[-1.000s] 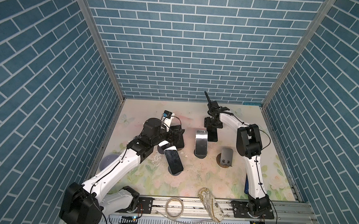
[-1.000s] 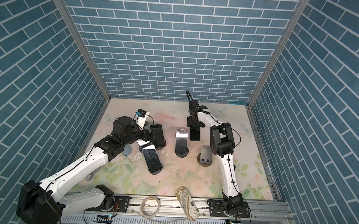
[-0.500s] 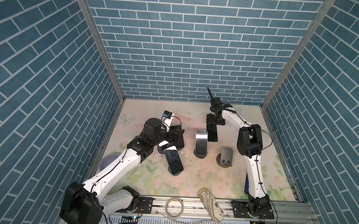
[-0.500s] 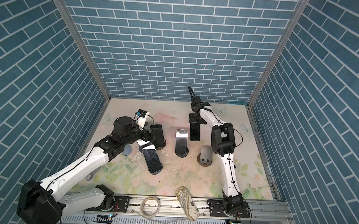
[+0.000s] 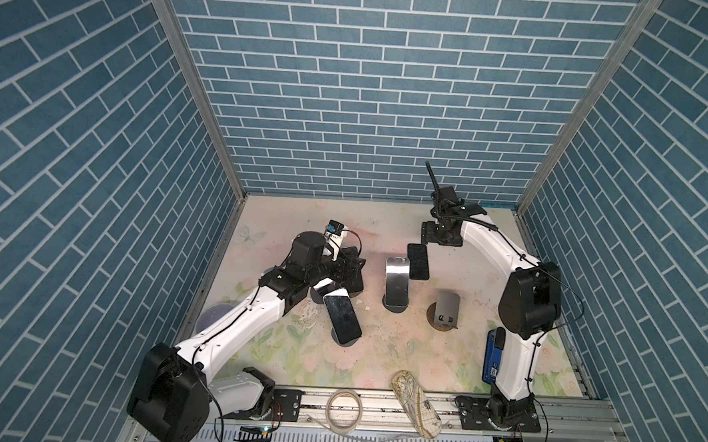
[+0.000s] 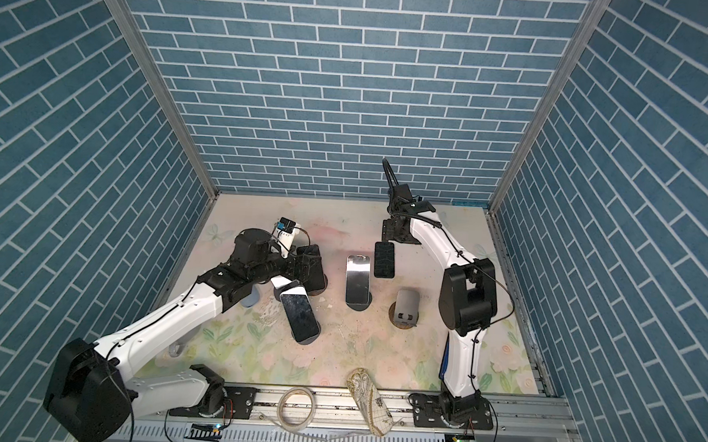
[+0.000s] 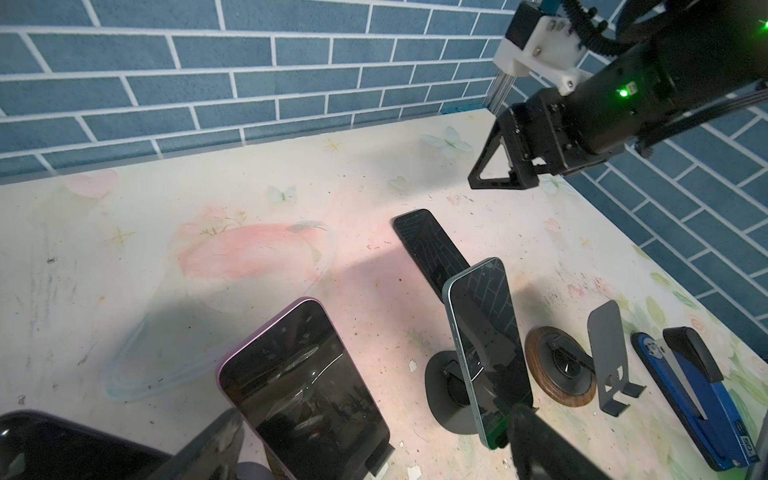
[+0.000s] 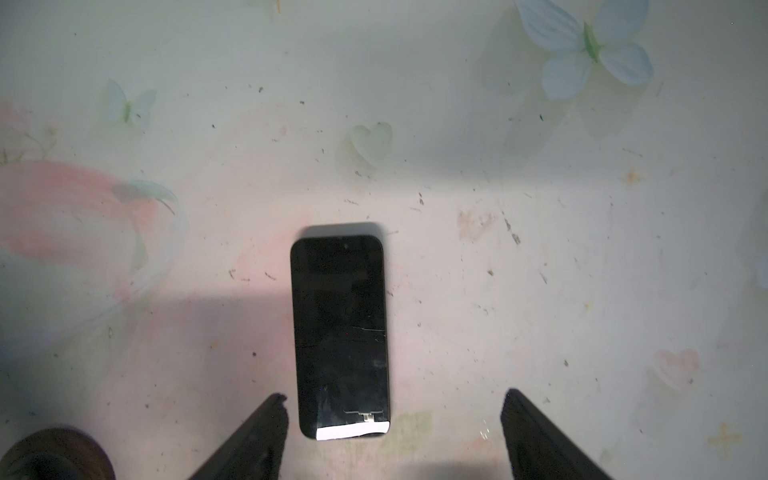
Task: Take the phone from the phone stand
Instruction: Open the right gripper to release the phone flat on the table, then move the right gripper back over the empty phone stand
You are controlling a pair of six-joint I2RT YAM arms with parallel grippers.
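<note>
Black phone point(image 5: 418, 262) lies on the worktop point(image 5: 303, 211), eleven o'clock off the empty phone stand point(image 5: 447, 309); the open, empty right hand point(image 8: 395, 395) probably just needs to retreat.

Black phone point(image 5: 418, 262), dark screen up, lying flat, apart from grey phone stand point(image 5: 447, 308), upright on brown round base

Black phone point(image 5: 418, 262) flat on table point(image 5: 385, 223), right gripper point(image 5: 441, 238) just beyond, seemingly open

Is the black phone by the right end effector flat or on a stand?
Flat: the phone lies screen up directly on the table.
</note>
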